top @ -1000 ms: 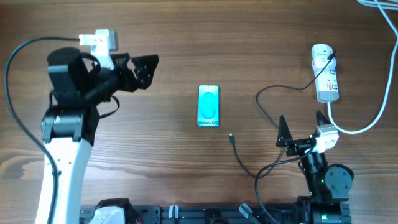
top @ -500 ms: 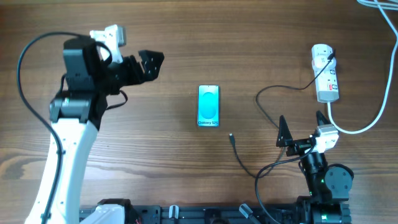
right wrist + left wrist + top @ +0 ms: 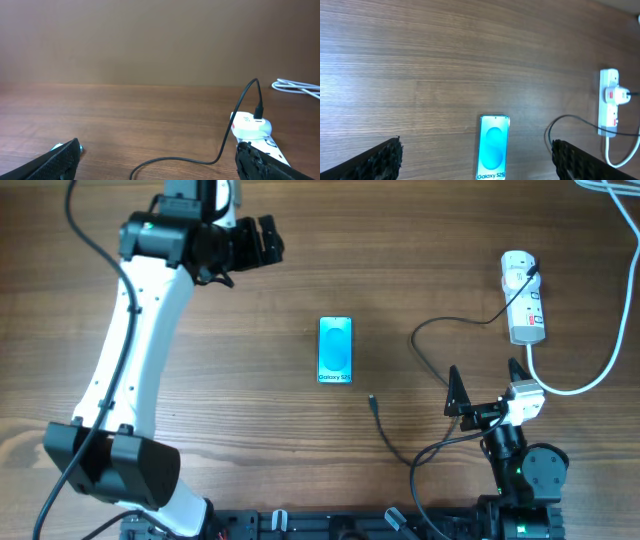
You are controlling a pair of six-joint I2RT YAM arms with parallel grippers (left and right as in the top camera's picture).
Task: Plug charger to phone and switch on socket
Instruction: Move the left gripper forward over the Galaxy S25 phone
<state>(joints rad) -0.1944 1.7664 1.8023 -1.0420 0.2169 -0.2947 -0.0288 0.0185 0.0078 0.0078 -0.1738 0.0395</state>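
Phone (image 3: 336, 350) unmoved; left gripper (image 3: 272, 242) swung farther off, jaws apart; right gripper (image 3: 484, 376) jaws apart.

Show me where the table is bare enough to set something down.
Bare wood: between the left arm and the phone, and beyond the phone to the far edge. Crowded: right of the phone, where the charger loops toward the socket and its white cable.

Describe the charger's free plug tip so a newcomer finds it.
Find the cyan-screened phone mid-table. Just off its Galaxy S25 end, to the robot's right, lies the small plug tip of a thin black cable; the white cable leaving the socket is thicker.
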